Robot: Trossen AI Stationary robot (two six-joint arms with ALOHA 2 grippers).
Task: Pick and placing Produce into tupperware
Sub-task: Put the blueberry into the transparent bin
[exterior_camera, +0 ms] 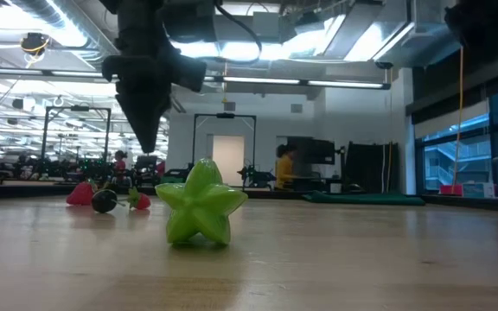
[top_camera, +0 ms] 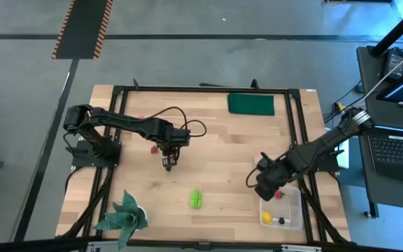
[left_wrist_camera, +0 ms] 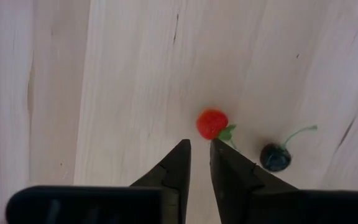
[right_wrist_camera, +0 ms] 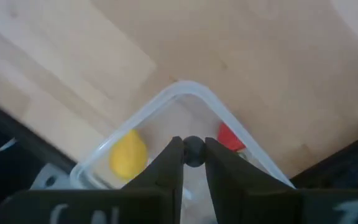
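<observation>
Nearest, at the front right of the table [top_camera: 215, 164], sits the clear tupperware [top_camera: 294, 216] w/ a yellow lemon [right_wrist_camera: 128, 153], a red berry [right_wrist_camera: 230, 137] & a tiny dark berry [top_camera: 282, 221] inside. The right gripper [right_wrist_camera: 193, 154] hangs just over the box's far left corner, jaws closed on a small dark berry [right_wrist_camera: 193, 150]. At the front left stands a leafy potted plant [top_camera: 124, 215]. A bit farther in, near the middle, lies the bright green ridged fruit [top_camera: 196, 199], on its own. Farther still, left of the middle, the left gripper [top_camera: 168, 165] points down, jaws nearly closed w/ only a thin gap & nothing in them. Just past its tips in the wrist view lie a red strawberry [left_wrist_camera: 212, 124] & a dark cherry w/ a green stem [left_wrist_camera: 275, 157], both loose on the wood. At the far right edge lies a flat dark green rectangle [top_camera: 250, 103].
</observation>
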